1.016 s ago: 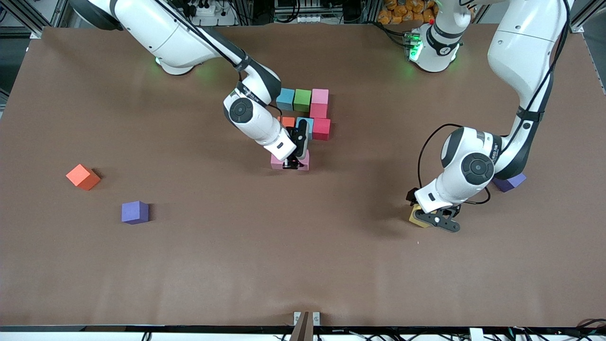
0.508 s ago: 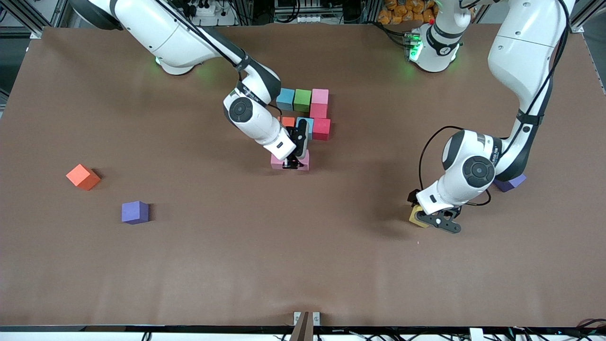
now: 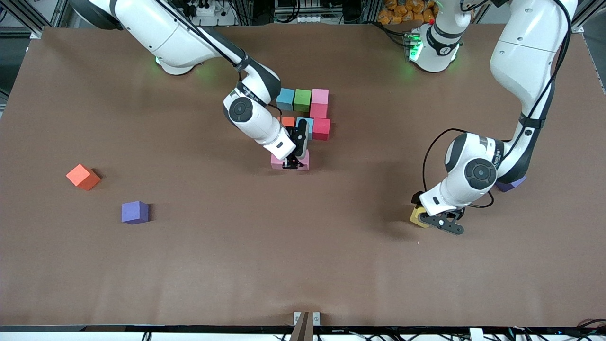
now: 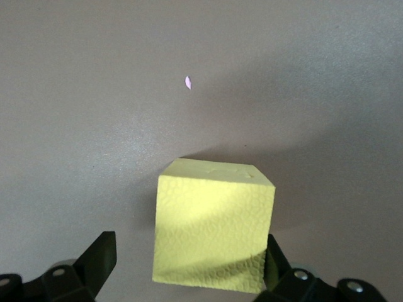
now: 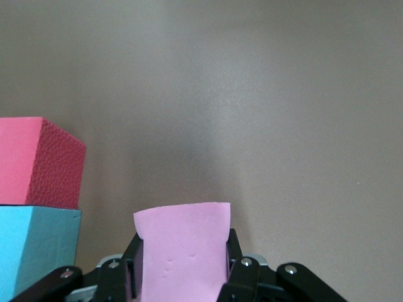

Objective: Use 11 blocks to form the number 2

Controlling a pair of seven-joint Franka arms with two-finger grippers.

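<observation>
Front view: right hand (image 3: 292, 165) grips pink block (image 3: 289, 161); left hand (image 3: 438, 219) spread over yellow block (image 3: 418, 216).

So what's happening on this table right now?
Two robot arms are building a figure from coloured foam blocks. The right hand is shut on a pink block, low at the edge of the block cluster nearer the front camera. The left hand is open around a yellow block on the table toward the left arm's end, not yet gripping it. A loose orange block and a purple block lie toward the right arm's end.
</observation>
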